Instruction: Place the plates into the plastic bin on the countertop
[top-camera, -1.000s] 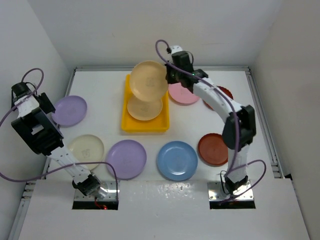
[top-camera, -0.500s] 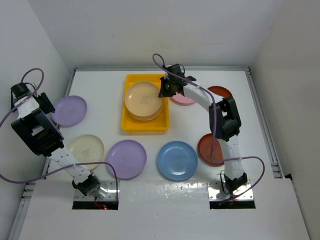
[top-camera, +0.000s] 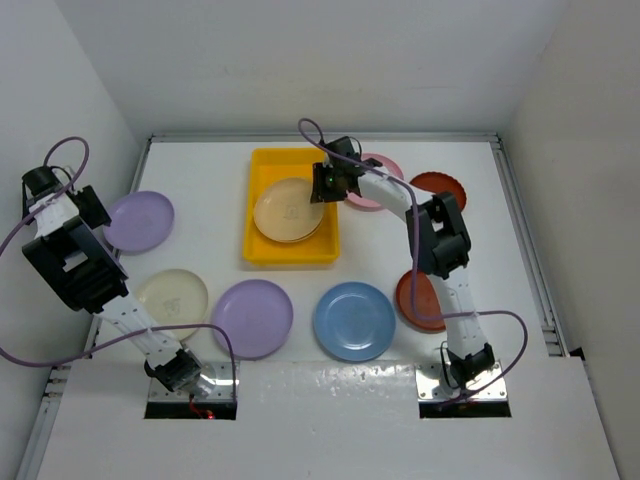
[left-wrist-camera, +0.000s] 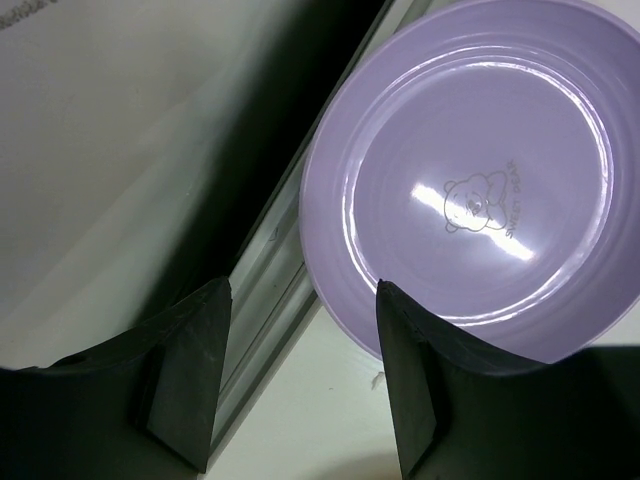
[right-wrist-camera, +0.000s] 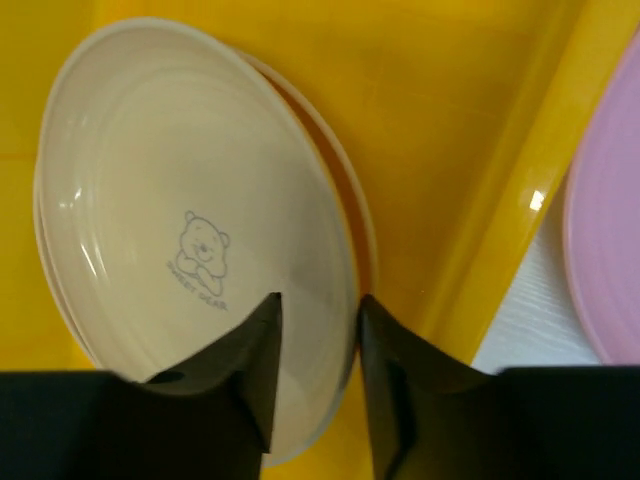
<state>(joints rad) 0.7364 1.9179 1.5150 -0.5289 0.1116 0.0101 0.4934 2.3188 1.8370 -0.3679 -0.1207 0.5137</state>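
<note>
White walls (top-camera: 300, 60) box in a white surface (top-camera: 200, 170) dotted with plates. At centre, the right pincer (right-wrist-camera: 320, 300) hangs low over the yellow bin (right-wrist-camera: 530, 150). Its jaws are parted a little, one on each side of the rim of a cream plate (right-wrist-camera: 190, 230). One finger is above the dish, the other outside it, and nothing is pinched. That plate lies in the bin on a lower plate (right-wrist-camera: 368, 235), also cream, whose edge peeks out along one side.

Just right of this pincer, outside the bin wall, sits a pink plate (right-wrist-camera: 610, 230), and farther right a dark red plate (top-camera: 440, 183). Back toward the arm bases from it lie a blue plate (top-camera: 354, 321) and another red plate (top-camera: 408, 298), partly hidden by the right arm.

At far left, the left pincer (left-wrist-camera: 300, 290) hovers with jaws wide and empty. Its right finger is over the edge of a lilac plate (left-wrist-camera: 470, 180), and its left finger is over the rail (left-wrist-camera: 270, 270) by the wall. Nearer the bases and to the right of that pincer lie a third cream plate (top-camera: 172, 297) and a second lilac plate (top-camera: 252, 318).
</note>
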